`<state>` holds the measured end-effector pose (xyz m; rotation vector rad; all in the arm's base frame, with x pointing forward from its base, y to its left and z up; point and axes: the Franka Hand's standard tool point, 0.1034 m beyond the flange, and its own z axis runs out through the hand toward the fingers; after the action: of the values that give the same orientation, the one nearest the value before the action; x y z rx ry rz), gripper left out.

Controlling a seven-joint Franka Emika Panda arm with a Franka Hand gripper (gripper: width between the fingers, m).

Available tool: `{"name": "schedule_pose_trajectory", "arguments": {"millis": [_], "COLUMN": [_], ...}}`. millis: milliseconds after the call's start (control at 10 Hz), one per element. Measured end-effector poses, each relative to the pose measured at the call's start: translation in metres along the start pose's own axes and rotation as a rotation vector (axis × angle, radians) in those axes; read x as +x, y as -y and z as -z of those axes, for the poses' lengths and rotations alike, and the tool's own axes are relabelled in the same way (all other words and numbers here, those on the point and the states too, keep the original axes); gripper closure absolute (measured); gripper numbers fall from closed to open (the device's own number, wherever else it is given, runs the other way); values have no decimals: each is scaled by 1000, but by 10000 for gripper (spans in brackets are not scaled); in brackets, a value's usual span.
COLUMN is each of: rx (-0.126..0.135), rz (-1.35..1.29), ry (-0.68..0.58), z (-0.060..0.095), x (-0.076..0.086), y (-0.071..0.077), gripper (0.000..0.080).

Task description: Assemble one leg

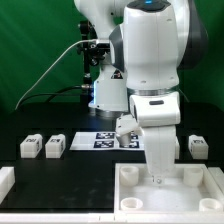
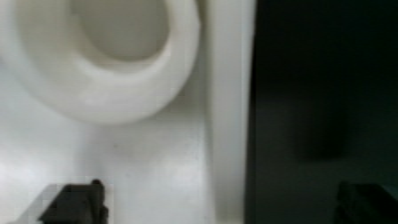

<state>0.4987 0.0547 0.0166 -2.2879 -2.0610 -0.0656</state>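
Note:
Small white legs with square tags lie on the black table in the exterior view: two at the left (image 1: pixel 30 147) (image 1: pixel 55 146), two at the right (image 1: pixel 198 147). My gripper (image 1: pixel 155 178) is low over the large flat white panel (image 1: pixel 200 190) at the front. In the wrist view the gripper (image 2: pixel 221 205) is open and holds nothing. Its dark fingertips (image 2: pixel 75 202) stand wide apart, one over the white panel (image 2: pixel 160 160), the other over the black table. A round corner hole (image 2: pixel 111 45) of the panel shows at the upper left of the view. No leg shows in the wrist view.
The marker board (image 1: pixel 100 139) lies behind the panel, in front of the arm's base. Another white part (image 1: pixel 5 182) sits at the front edge on the exterior view's left. A green backdrop stands behind.

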Motion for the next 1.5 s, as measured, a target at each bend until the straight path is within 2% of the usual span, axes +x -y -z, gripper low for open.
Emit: {"name": "schedule_pose_trajectory", "arguments": {"millis": [100,200,400,800,1000,1200,1400,1500], "rx": [-9,-8,-11,-8,12,19,87,174], "rz": [-52,-107,-441,-955,-1185,-1231,-1341,-1371], "ry": [3,3,-4,-35,-47,-47,12,131], "z": [9,14,25,24,23,22,19,22], "x": [2,8,31,84,87,88,96,103], "y": [2,11,27,55,56,57,71,79], "gripper": [150,150,150,150,150,150,150,150]}}
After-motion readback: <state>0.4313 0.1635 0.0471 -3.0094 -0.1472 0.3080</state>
